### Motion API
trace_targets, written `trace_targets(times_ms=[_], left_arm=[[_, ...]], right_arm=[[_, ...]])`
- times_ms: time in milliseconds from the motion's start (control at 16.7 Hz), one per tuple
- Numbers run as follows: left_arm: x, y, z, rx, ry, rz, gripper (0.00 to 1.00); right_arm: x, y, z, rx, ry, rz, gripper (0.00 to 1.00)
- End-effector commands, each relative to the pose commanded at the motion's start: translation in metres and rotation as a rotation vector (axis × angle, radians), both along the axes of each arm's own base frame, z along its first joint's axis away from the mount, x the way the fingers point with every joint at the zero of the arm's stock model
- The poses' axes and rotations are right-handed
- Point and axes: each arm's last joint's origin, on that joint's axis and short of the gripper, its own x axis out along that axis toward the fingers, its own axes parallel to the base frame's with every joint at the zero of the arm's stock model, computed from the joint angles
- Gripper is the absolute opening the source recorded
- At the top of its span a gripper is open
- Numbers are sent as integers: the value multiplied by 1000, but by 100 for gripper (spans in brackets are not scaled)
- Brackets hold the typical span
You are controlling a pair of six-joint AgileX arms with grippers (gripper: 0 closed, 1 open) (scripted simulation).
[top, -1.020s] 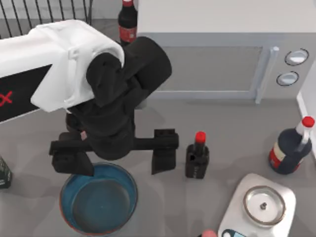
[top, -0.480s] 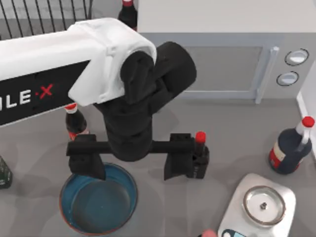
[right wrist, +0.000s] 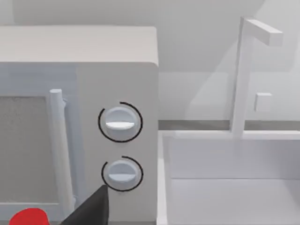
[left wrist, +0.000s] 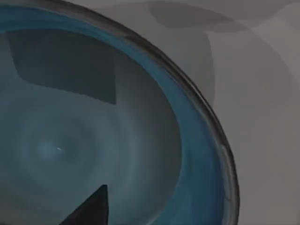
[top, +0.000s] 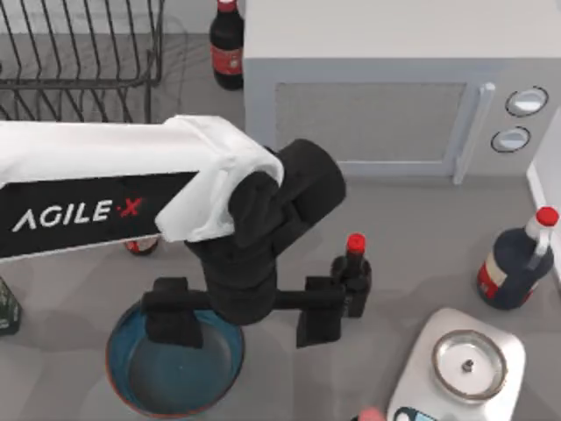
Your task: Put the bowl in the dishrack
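Dishrack (top: 79, 61) sits at the far left of the table, nothing in it as far as we can see. Bowl (top: 175, 368) is on the table at the near left, well apart from the rack, so we judge the task barely started: grasp, lift, carry and placement are all left.

Our left gripper (top: 241, 316) hangs over the bowl with its fingers spread wide. One finger is above the blue inside near the rim, the other is outside the rim, just beside a small red-capped bottle (top: 352, 279). Nothing is pinched yet.

Left wrist view gives what the top view can't: a close look at the bowl's (left wrist: 93, 140) inside and rim, with bare table beyond.

Right wrist view faces the microwave (right wrist: 93, 93) knobs and a white sink (right wrist: 234, 178); we can't tell the right gripper's state from it.
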Motion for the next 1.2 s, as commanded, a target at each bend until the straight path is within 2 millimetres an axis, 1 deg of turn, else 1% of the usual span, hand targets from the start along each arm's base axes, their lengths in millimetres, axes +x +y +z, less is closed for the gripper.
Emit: trace_targets(times_ms=[120, 180, 240, 480, 1200], left_arm=[[-2, 1, -20, 3, 3, 0, 100], [-3, 2, -27, 7, 6, 0, 100], [-4, 3, -30, 9, 8, 0, 100], [-4, 3, -31, 9, 9, 0, 100], [-4, 3, -31, 9, 9, 0, 10]], right_arm=[[0, 0, 0, 0, 0, 0, 100], [0, 0, 0, 0, 0, 0, 100], [0, 0, 0, 0, 0, 0, 100], [0, 0, 0, 0, 0, 0, 100], [0, 0, 0, 0, 0, 0, 100]])
